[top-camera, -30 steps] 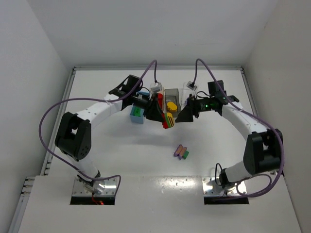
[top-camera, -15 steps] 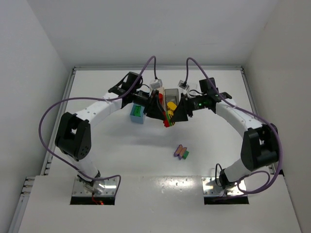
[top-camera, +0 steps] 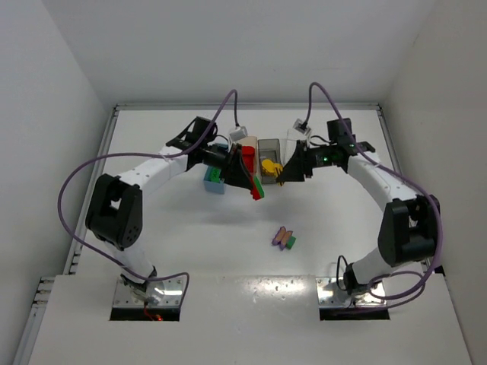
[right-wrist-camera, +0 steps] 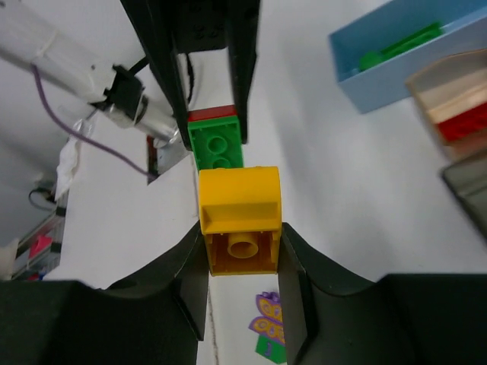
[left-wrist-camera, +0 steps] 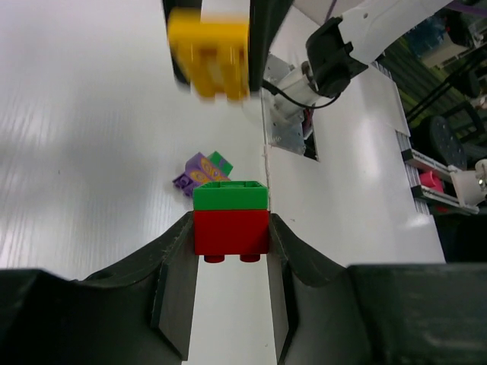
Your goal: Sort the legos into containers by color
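Left gripper (left-wrist-camera: 230, 232): jaws closed tight on a green-on-red pair (left-wrist-camera: 230, 220), red at the bottom, studs pointing toward the wrist. Right gripper (right-wrist-camera: 241, 234): jaws clamped on one yellow brick (right-wrist-camera: 240, 220).

Count, held: 1 green, 1 red, 1 yellow. The yellow brick hangs just ahead of the left fingertips, a small gap from the green face.

Count, loose: one cluster (top-camera: 284, 239) of purple and green pieces on the table (top-camera: 190, 228), below both grippers and nearer the arm bases. Number of pieces in it unclear.

Bins made out: 3.
- light blue bin (right-wrist-camera: 396, 80), beyond the right fingers, green pieces inside
- pale orange bin (right-wrist-camera: 445, 84) beside it, red inside
- dark grey bin (right-wrist-camera: 468, 190), at the frame edge

Obstruction: each gripper sits directly in front of the other, blocking the straight path ahead.

Change: one second ago the right jaws stood open beside a striped stack in the left gripper. They have since closed, and the yellow brick is off the stack.
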### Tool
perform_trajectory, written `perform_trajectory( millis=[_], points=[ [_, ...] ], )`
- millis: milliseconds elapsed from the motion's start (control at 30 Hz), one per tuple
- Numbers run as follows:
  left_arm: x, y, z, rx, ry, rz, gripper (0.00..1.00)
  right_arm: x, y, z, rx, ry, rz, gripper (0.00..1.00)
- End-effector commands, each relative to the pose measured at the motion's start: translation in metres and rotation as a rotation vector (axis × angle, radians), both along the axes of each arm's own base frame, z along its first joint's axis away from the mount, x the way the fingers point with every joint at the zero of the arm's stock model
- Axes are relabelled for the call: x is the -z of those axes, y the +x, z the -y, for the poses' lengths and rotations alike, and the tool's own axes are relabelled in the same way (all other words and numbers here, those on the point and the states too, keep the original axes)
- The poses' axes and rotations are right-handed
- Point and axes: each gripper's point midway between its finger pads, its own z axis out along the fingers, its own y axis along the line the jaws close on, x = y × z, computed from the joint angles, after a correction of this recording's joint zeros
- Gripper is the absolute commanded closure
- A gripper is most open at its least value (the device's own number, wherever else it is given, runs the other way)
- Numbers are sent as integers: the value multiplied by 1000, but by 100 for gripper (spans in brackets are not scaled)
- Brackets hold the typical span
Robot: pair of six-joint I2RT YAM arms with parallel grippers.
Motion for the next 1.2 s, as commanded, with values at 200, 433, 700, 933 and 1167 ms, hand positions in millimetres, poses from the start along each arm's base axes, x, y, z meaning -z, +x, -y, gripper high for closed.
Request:
perform_trajectory(
  millis=[200, 433, 700, 933, 1167],
  points=[
    [-8, 2, -27, -85, 5, 60, 89, 9, 70, 16, 155, -115, 86, 92],
    [-13, 12, -37, -149, 25, 112, 89, 49, 125, 4, 293, -243, 66, 76],
    [-12, 15, -46, -180, 33, 115, 89, 86, 174, 8, 365, -323, 63, 69],
    [-10, 20, -49, -203, 46, 119, 89, 81, 174, -9, 301, -318, 105, 15],
    [-8, 23, -50, -192, 35, 120, 89, -6, 88, -32, -66, 40, 153, 16]
  ],
)
